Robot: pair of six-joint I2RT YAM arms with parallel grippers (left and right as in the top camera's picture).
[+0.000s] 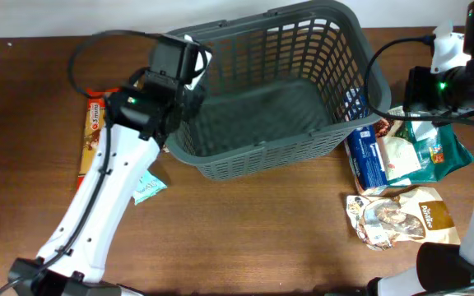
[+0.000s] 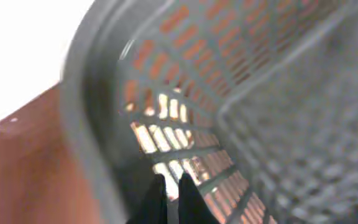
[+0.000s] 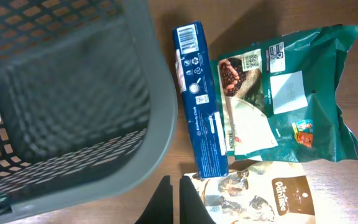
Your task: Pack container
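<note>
Container (image 1: 253, 158): dark grey plastic, matt; lattice walls smooth, base finely stippled.
Worktop (image 1: 245, 238): brown wood grain, smooth, low sheen.
Blue box (image 3: 199, 106): printed card, slight gloss.
Green pouch (image 3: 309, 87): plastic film, glossy, creased.
Brown pouch (image 3: 272, 193): glossy film, crinkled.
Long packet (image 1: 94, 136): printed wrapper, finish unclear.
Teal packet (image 1: 148, 187): thin film wrapper.
Left arm (image 1: 109, 193): white shell, smooth plastic look.
Left claw (image 2: 171, 190), right claw (image 3: 174, 186): matt black.
</note>
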